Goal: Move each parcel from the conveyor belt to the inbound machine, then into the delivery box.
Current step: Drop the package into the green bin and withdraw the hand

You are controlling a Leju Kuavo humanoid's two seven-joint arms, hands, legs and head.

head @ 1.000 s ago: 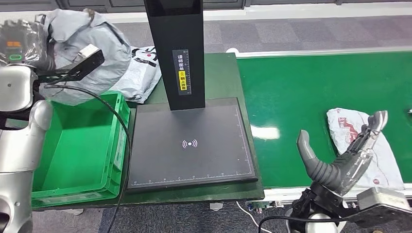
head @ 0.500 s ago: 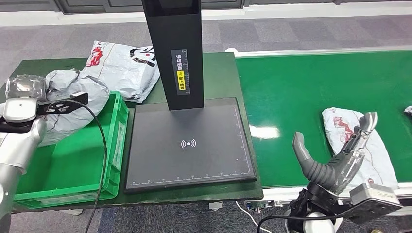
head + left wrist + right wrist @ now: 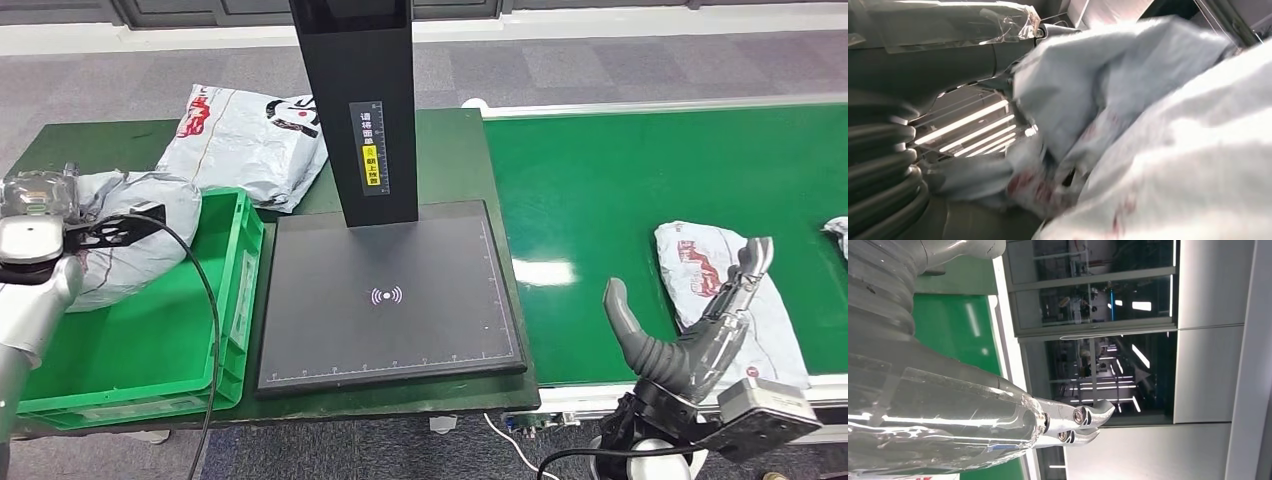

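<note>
The inbound machine (image 3: 390, 290), a flat black scan plate with a tall black post rising from its far edge, sits at the right end of the dark green worktop (image 3: 460, 160), and I place everything else from it. To its left stands the green delivery box (image 3: 150, 330), its wall right up against the plate's edge. The robot's left hand (image 3: 40, 225) hangs over the far left corner of that box and holds a crumpled grey parcel (image 3: 140, 235); the bag bulges across the box's far rim, and from the wrist camera the plastic (image 3: 1158, 130) crowds right against the hand, so I cannot make out how the fingers lie on it. Behind the box, left of the machine's post, a white parcel with red and black print (image 3: 245, 140) lies flat on the worktop. To the right of the machine runs the green conveyor belt (image 3: 650, 170), and on it, well apart from the plate, lies another white parcel with red print (image 3: 700, 265). The right hand (image 3: 700, 325) hovers at the belt's near edge just beside that parcel, thumb spread wide from the fingers, holding nothing.
</note>
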